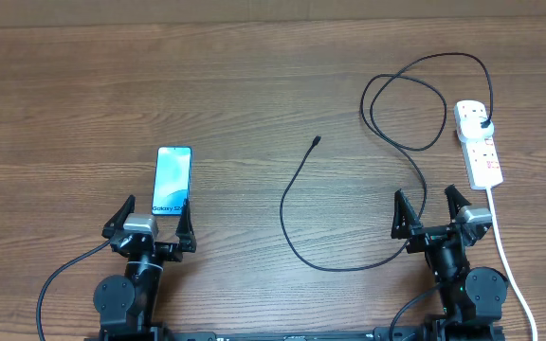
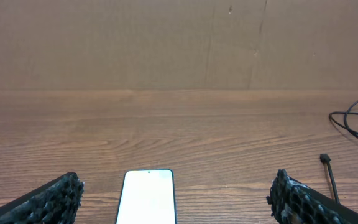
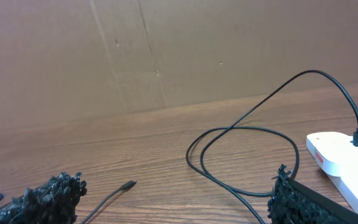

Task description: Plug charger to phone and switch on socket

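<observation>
Now, we note both arms raised at the near edge of the desk (image 1: 254, 85). Left gripper (image 1: 154, 214): jaws wide apart, holding nothing; the phone (image 1: 173, 180) lies screen-up, its near end between them. Right gripper (image 1: 427, 205): jaws wide apart, empty, near the socket (image 1: 482, 159). The charger (image 1: 284, 201) is plugged into the socket's far end, and its free tip lies well apart from the phone.

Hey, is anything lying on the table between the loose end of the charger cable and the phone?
Nothing visible does. Only bare table lies between the cable tip and the phone.
</observation>
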